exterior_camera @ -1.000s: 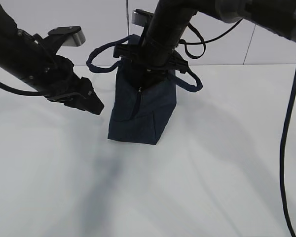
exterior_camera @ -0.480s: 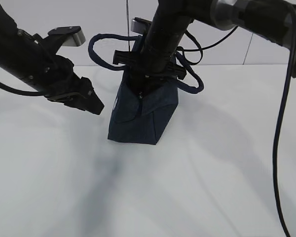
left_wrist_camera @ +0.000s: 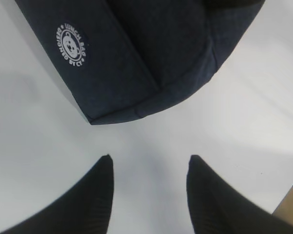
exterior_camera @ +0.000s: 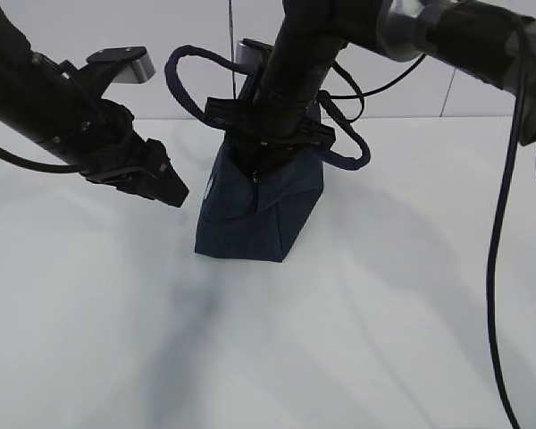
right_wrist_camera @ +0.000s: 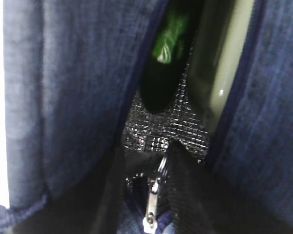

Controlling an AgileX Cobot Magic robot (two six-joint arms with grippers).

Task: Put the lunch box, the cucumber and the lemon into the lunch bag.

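Two items, the cucumber (right_wrist_camera: 165,58) and lunch box (right_wrist_camera: 224,63), show inside the lunch bag (exterior_camera: 255,210) mid-tabletop; the lemon is unseen, maybe packed. Right gripper (right_wrist_camera: 144,195) reaches into the bag's open top by the zipper pull (right_wrist_camera: 154,202); left gripper (left_wrist_camera: 149,163) hangs released beside the bag

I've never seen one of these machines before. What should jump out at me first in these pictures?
Probably the dark navy lunch bag standing mid-table, with the right arm's claw plunged into its open top beside the zipper pull. Inside, against silver lining, you glimpse the green cucumber and the pale lunch box. The left claw hovers open beside the bag, near its white logo.
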